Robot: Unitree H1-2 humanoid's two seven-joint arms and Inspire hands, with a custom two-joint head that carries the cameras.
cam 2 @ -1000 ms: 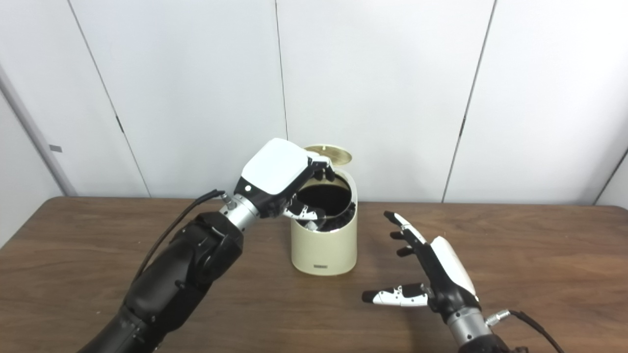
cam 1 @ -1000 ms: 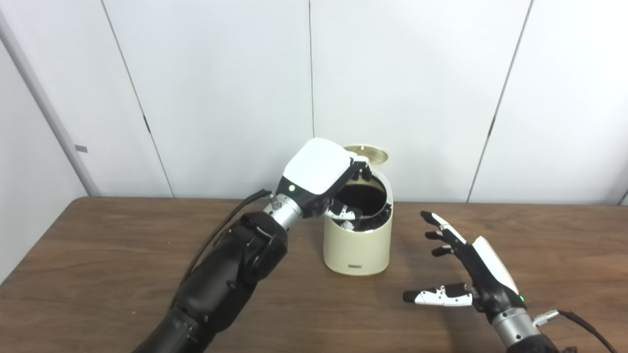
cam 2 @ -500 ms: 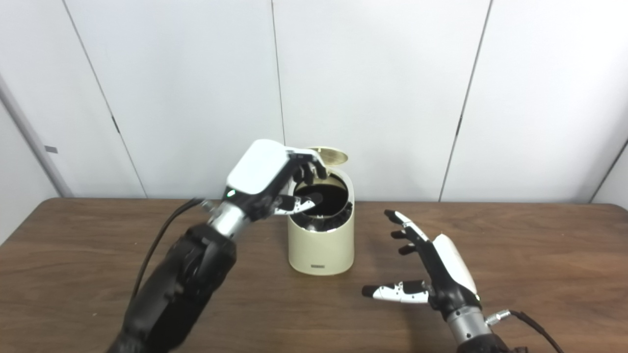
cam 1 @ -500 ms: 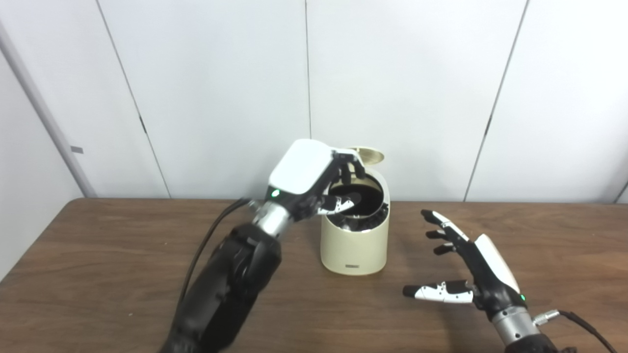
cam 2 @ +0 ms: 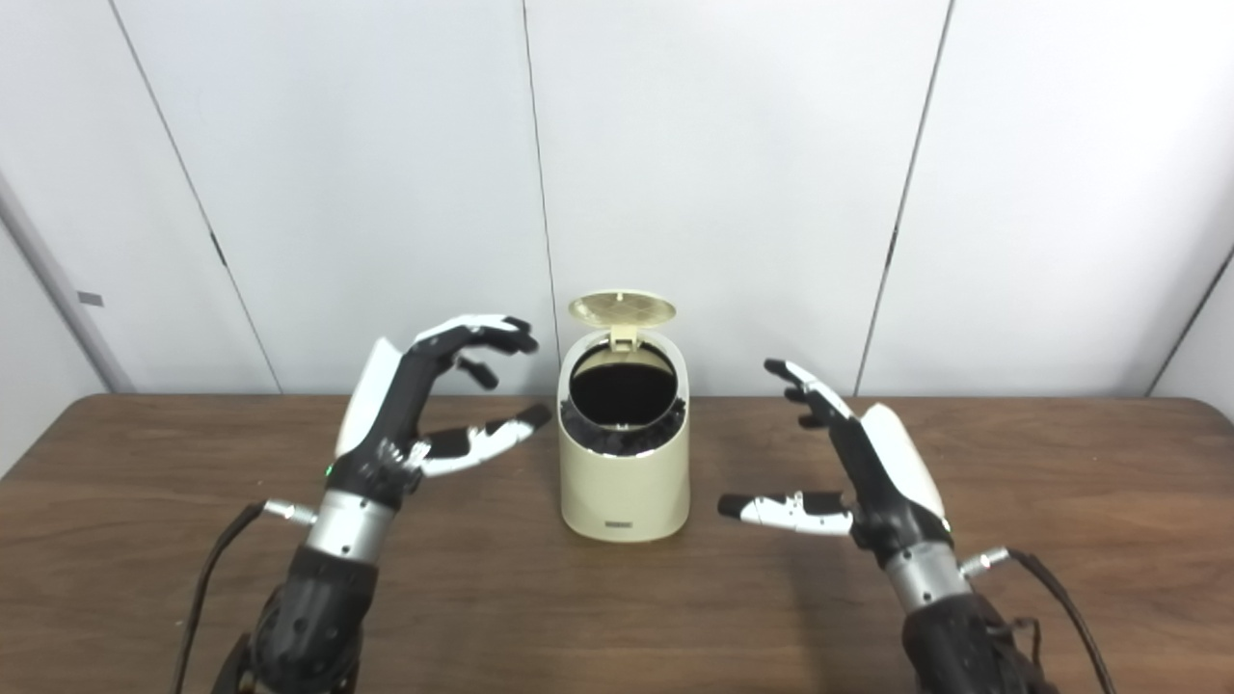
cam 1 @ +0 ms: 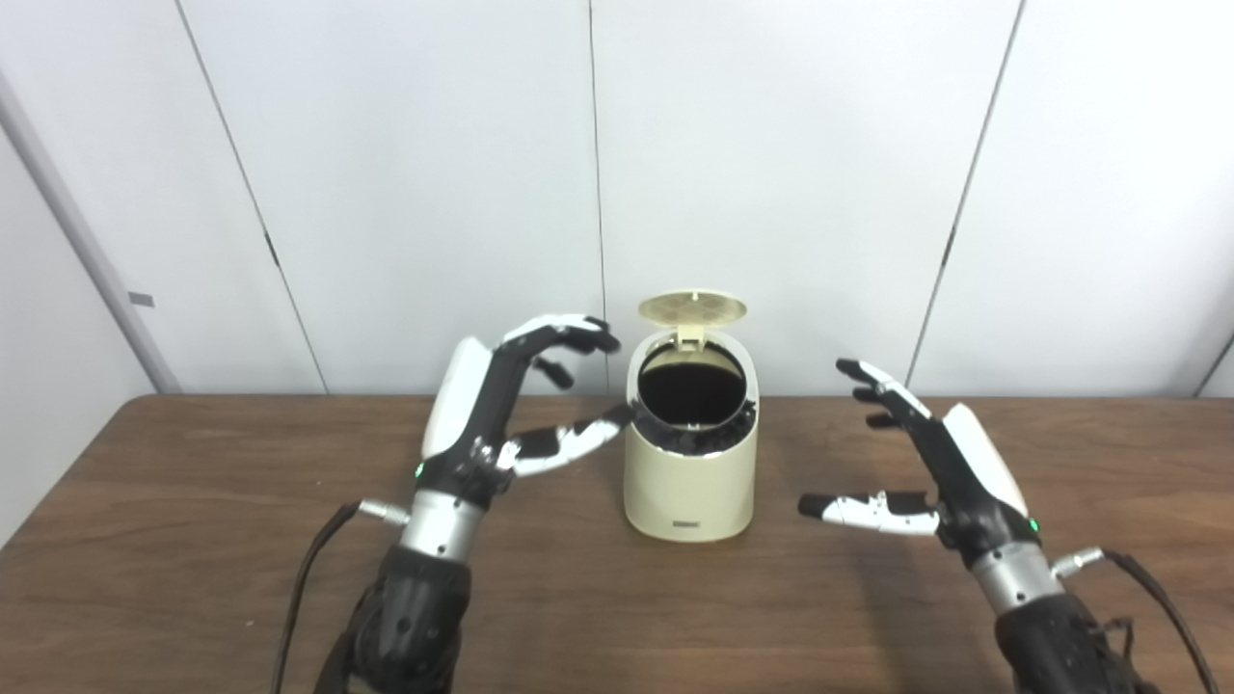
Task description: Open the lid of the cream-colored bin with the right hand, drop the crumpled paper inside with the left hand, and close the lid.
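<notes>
The bin (cam 1: 688, 472) is standing on the table (cam 1: 193, 540), near the far edge, in the middle between my two hands. Its lid (cam 1: 692, 307) is standing up open at the back, and the inside is looking dark; I cannot tell if the paper is lying in there.

My left hand (cam 1: 492, 419) is hovering just beside the bin on its left side, with the palm turned toward the bin. The fingers (cam 1: 564, 333) are spreading apart and curling a little at the height of the bin's top, and the thumb is pointing toward the rim, very near it or maybe touching it. This hand is holding nothing.

My right hand (cam 1: 930, 463) is hovering on the other side, a bit apart from the bin. Its fingers are also spreading wide, the thumb is pointing toward the bin's wall, and it is holding nothing.

Behind the table the white wall panels (cam 1: 771, 145) are standing.
</notes>
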